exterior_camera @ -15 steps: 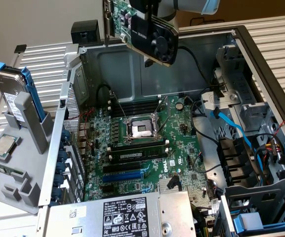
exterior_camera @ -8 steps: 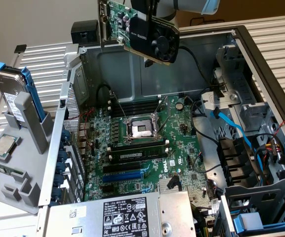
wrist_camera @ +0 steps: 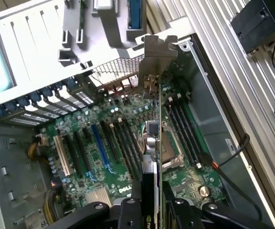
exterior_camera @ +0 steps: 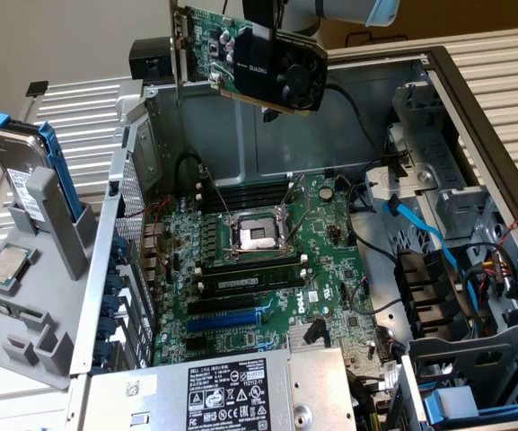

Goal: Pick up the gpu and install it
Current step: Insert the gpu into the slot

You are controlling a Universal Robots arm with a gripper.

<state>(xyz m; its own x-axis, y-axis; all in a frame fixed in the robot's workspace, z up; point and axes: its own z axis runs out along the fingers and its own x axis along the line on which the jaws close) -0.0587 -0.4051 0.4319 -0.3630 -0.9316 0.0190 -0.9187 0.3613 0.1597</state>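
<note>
Entry. My gripper [wrist_camera: 152, 207] is closed on the gpu [exterior_camera: 251, 59]. The wrist view shows the card edge-on with one of my fingers [wrist_camera: 176, 213] against each face.

Exterior view: the card hangs tilted at top centre of the frame, well above the open case [exterior_camera: 474, 117]. Its black cooler shroud points toward the exterior view's right and its silver bracket [exterior_camera: 179, 49] toward the left.

The motherboard [exterior_camera: 330, 269] lies flat in the case below, well apart from the card, with the CPU socket [exterior_camera: 253, 235] at mid-frame. The blue expansion slot [exterior_camera: 227, 319] sits lower centre, near the power supply [exterior_camera: 232, 395].
</note>
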